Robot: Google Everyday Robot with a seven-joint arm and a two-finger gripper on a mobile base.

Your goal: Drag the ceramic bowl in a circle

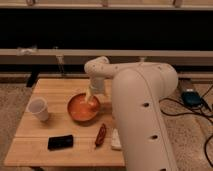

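Fingers: the gripper (90, 99) reaches down into the ceramic bowl, its pale tips at the bowl's right inner side; whether the fingers are spread or pressed together I cannot tell.
Arm, nearest part: a big white rounded arm (142, 120) segment fills the right foreground and hides the counter's right end, to the right of the bowl.
Counter: the light wooden counter (47, 92) carries everything, with the bowl close to its middle.
Black object: a flat dark rectangular phone-like object (60, 142) lies at the near edge, in front of the bowl and to its left, well apart from it.
Reddish object: a slim reddish-brown object (100, 135) lies in front of the bowl and a little to its right, near but not touching, pointing roughly away from the near edge.
White object: a small pale object (115, 139) sits just right of the reddish one, partly behind the arm; what it is cannot be told.
White cup: the white cup (38, 109) stands upright left of the bowl, apart from it.
Ceramic bowl: the ceramic bowl (80, 110) rests flat on the counter, orange, round and shallow, its glossy inside facing up.
Arm, upper part: the wrist and elbow rise behind the bowl and bend rightward into the large segment.
Behind: beyond the bowl and counter runs a pale horizontal rail (45, 52) against a dark background.
Floor: cables and a dark bluish device (191, 97) lie on the floor far right of the bowl.
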